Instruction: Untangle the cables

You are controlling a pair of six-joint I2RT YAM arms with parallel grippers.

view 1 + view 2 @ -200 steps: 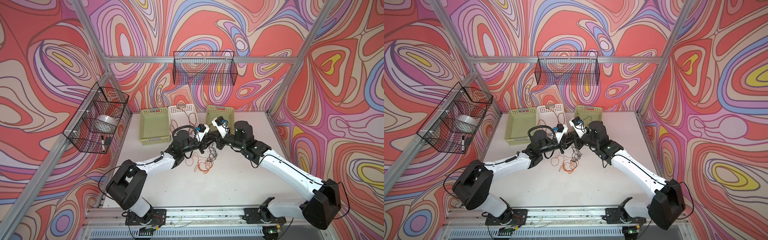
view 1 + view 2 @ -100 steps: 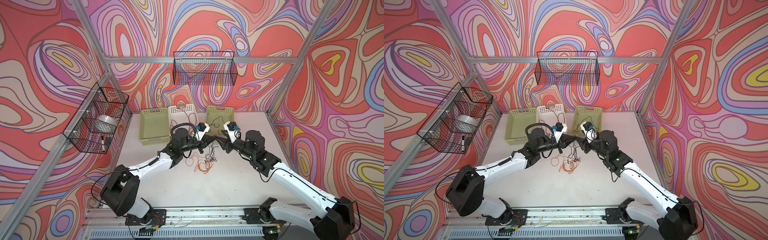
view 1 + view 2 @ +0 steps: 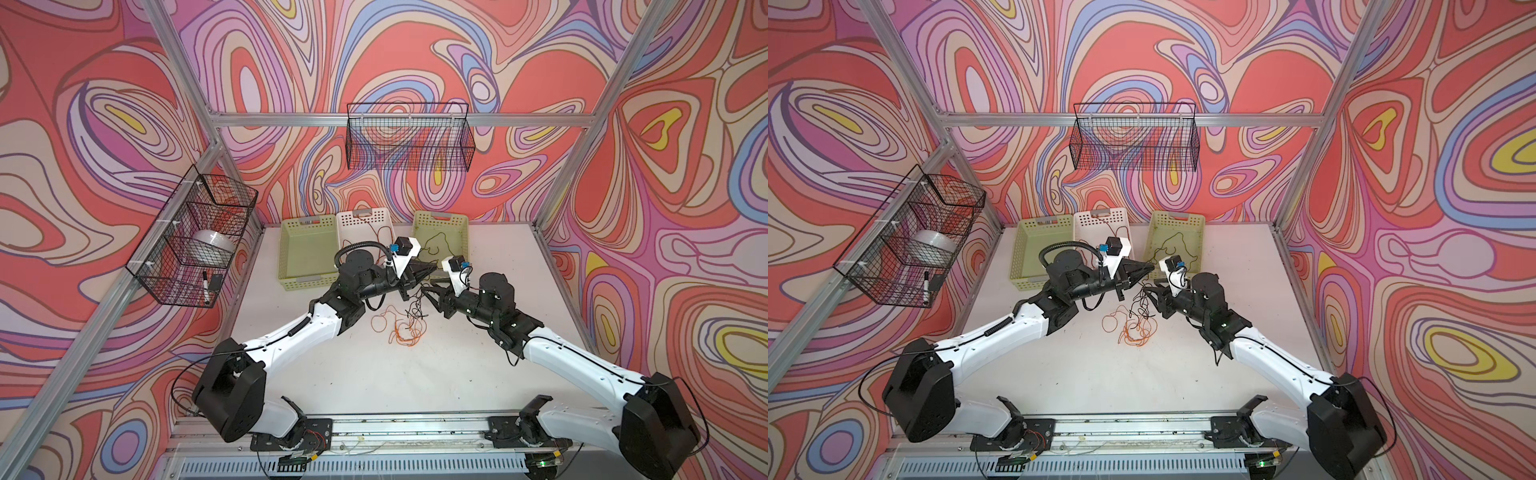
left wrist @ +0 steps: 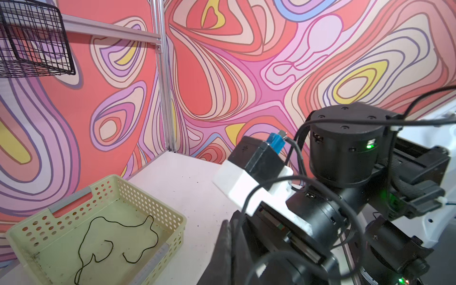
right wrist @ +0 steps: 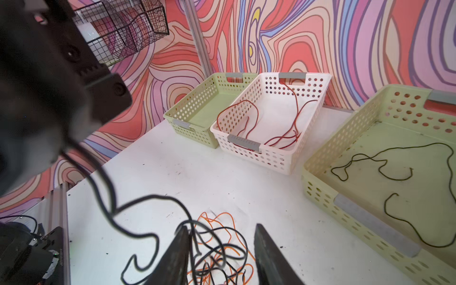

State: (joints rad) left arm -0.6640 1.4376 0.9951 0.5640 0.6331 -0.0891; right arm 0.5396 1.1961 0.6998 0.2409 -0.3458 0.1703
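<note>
Two pairs of fingers face each other closely above the middle of the tabletop (image 3: 374,374). The left fingers (image 3: 426,270) are pressed together into one dark wedge. The black cable (image 5: 153,196) hangs from them in slack, raised loops, though the pinch point itself is hidden behind the blurred left arm (image 5: 49,74) in the right wrist view. The right fingers (image 5: 267,256) stand apart with nothing clamped; black loops cross the gap between them and one strand touches a finger's inner face. Beneath both sets of fingertips the orange cable (image 3: 404,340) lies in a loose heap, with the lower black loops tangled over it. The surface is white, matte and flecked with dark specks. Beyond the fingertips, along the back wall, stand three perforated baskets. The left green basket (image 5: 195,134) sits just beside the white basket (image 5: 271,160), which holds the reddish-brown cable (image 5: 283,142). Apart from these, on the right fingers' side, the right green basket (image 5: 320,195) has a dark cable (image 5: 394,148) spread over its floor. Swirl-patterned walls (image 3: 104,124) in red, pink and lilac close the cell, edged by an aluminium frame (image 3: 291,119). The back wire basket (image 3: 409,137) hangs high. The side wire basket (image 3: 195,241), on the left fingers' side, carries a white roll (image 3: 212,245) and a marker (image 3: 205,282). In the left wrist view the right arm (image 4: 345,153) fills the near field and covers the tangle.
</note>
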